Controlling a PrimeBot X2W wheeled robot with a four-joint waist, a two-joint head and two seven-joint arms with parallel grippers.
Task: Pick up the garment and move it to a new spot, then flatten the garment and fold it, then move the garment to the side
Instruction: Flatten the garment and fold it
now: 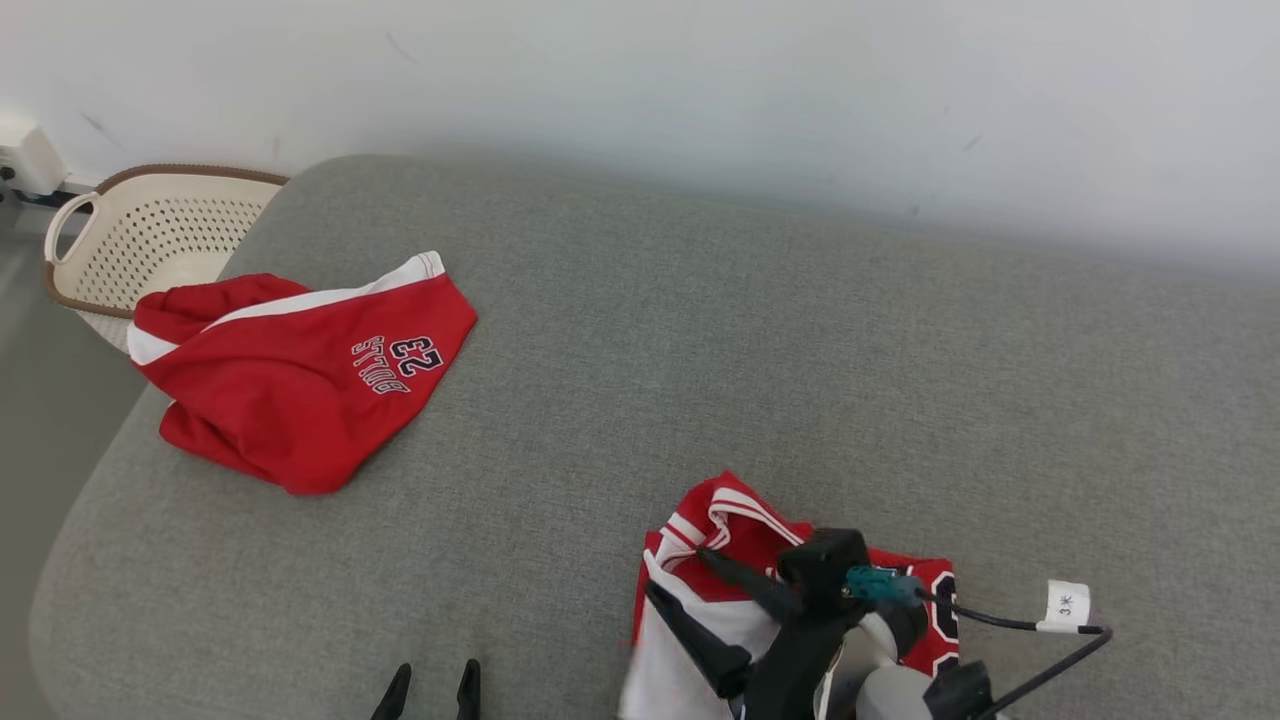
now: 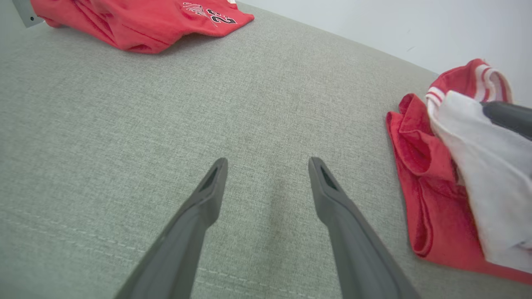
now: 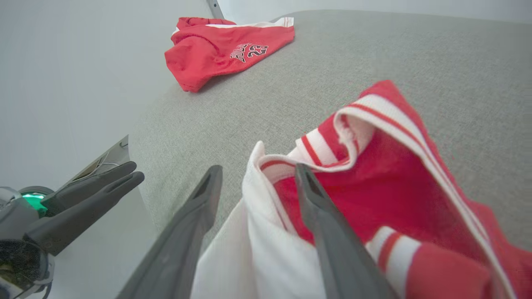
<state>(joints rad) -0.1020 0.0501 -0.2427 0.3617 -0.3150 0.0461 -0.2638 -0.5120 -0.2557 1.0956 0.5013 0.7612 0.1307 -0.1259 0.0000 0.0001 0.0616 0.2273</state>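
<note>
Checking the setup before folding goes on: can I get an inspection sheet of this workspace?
Surface: grey cushion, bare in the middle.
Job's things: red and white jersey, crumpled at the near right.
Clutter: red shorts, bunched at the far left.
Grippers: left gripper open over bare cushion; right gripper open, jersey fabric between its fingers.
Cables: black cable with white tag by the right arm.
Surroundings: perforated basket beyond the left corner; white wall behind.
</note>
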